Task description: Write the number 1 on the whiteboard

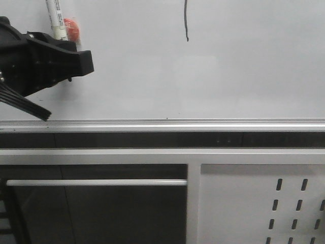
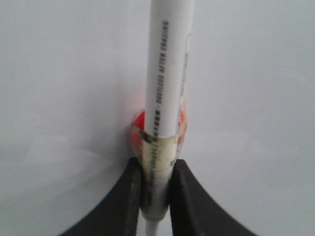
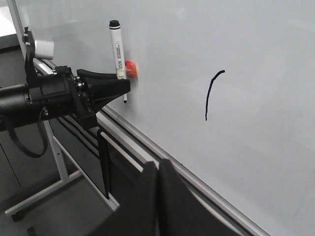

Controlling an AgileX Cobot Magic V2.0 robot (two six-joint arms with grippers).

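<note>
The whiteboard point(image 1: 213, 76) fills the upper front view. On it is the number 1 point(image 1: 186, 23), a thin, slightly curved black stroke, also plain in the right wrist view point(image 3: 210, 96). My left gripper point(image 1: 76, 57) is at the board's left, well away from the stroke. It is shut on a white marker point(image 1: 59, 20) with a red piece point(image 1: 73, 28) behind it. The left wrist view shows the marker point(image 2: 167, 83) pinched between the black fingers point(image 2: 129, 196). From the right wrist, the marker point(image 3: 117, 49) points its thin tip down by the board. My right gripper point(image 3: 157, 169) is shut and empty.
A silver rail point(image 1: 162, 123) runs along the board's lower edge. Below it are a dark cabinet front with a white bar handle point(image 1: 96, 182) and a white metal panel with slanted slots point(image 1: 244, 203). A white wheeled frame point(image 3: 54, 172) stands under the left arm.
</note>
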